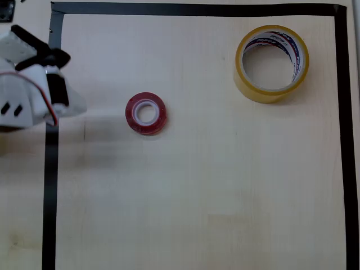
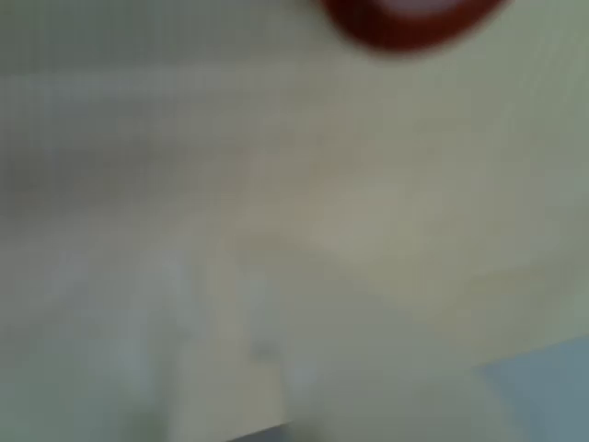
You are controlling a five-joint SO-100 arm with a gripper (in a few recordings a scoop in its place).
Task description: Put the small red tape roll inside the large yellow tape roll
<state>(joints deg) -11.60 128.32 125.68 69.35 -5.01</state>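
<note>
Overhead view: arm (image 1: 31, 84) sits at the left edge, white body w/ black parts and a red wire, hanging over the black tape border (image 1: 50, 169) of the work area. It's bunched up over there, not reaching into the middle. End effector is somewhere in that white/black cluster, but can't tell if the fingers are apart or together, too jumbled from above, and the wrist view is way too blurry to help.

Nearest thing to the arm is the red roll (image 1: 145, 113), lying flat on the counter (image 1: 197, 197), hole facing straight up so its axis is vertical, white core visible. It's a bit right of the arm, not touching it. In the wrist view a red roll (image 2: 405, 23) smear pokes in at the top edge, rest is pale blur.

Farther off, upper right, the yellow roll (image 1: 271, 63) also sits flat, opening up, axis vertical, red/blue striped print on the inner core. Well apart from the red one, near the right border strip.
</note>
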